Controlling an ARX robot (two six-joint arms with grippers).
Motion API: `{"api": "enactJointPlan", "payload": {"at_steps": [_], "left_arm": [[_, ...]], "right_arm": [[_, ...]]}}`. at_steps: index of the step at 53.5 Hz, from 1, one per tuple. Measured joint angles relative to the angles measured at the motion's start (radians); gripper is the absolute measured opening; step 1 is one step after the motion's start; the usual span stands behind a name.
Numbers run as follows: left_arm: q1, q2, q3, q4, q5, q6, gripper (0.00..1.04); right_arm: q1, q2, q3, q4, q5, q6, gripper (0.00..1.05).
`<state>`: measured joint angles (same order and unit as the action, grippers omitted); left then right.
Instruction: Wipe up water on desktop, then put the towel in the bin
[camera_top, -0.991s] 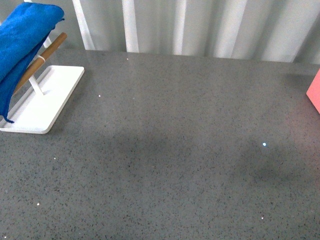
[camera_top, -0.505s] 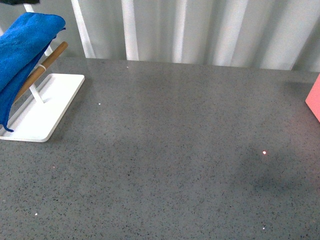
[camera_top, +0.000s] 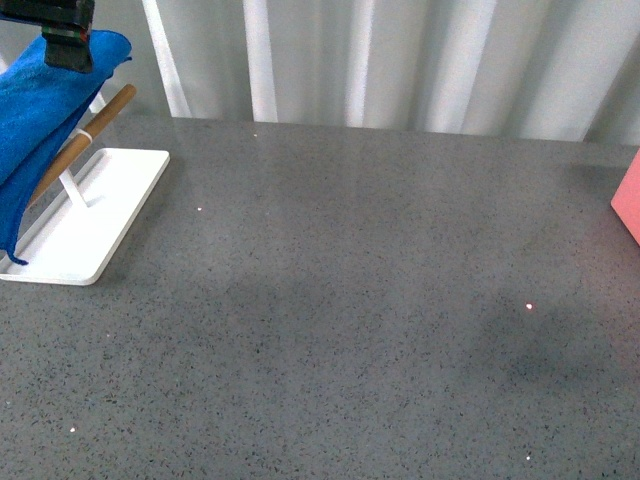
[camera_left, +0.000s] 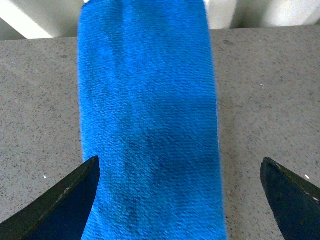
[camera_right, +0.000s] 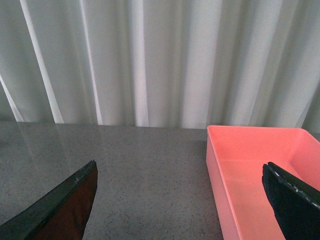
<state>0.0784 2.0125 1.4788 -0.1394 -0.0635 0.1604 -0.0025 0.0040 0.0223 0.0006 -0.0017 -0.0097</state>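
The right end effector (camera_right: 179, 165), jaws spread, faces the desktop (camera_right: 140, 190) and pink bin (camera_right: 250, 145).

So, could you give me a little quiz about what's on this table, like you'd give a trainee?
1. True or false: the towel lies flat on the desktop.
2. What colour is the bin? A green, B pink, C black.
3. Fill in: the gripper with its jaws open at the towel is the ___ one.

Key
1. False: it is draped over a wooden rod.
2. B.
3. Left: the left gripper frames the towel in its wrist view.
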Motion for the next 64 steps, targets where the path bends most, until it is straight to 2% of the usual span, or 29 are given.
{"api": "enactJointPlan", "payload": {"at_steps": [10,24,50,60,64], "left_arm": [[0.035,0.058,0.072,-0.014,0.004,-0.032,0.98],[0.028,0.087,0.078,-0.070,0.094,-0.063,0.98],[0.026,0.116,0.047,-0.023,0.054,-0.009,0.97],[0.027,0.116,0.047,-0.020,0.036,0.009,0.58],[0.029,0.116,0.045,-0.017,0.035,0.016,0.47]], "right_arm": [[0.000,0.000,0.000,0.000,0.000,0.000,0.98],[0.000,0.000,0.000,0.000,0.000,0.000,0.98],[0.000,0.000,0.000,0.000,0.000,0.000,0.98],[0.000,0.000,0.000,0.000,0.000,0.000,0.98],[0.000,0.000,0.000,0.000,0.000,0.000,0.98]]}}
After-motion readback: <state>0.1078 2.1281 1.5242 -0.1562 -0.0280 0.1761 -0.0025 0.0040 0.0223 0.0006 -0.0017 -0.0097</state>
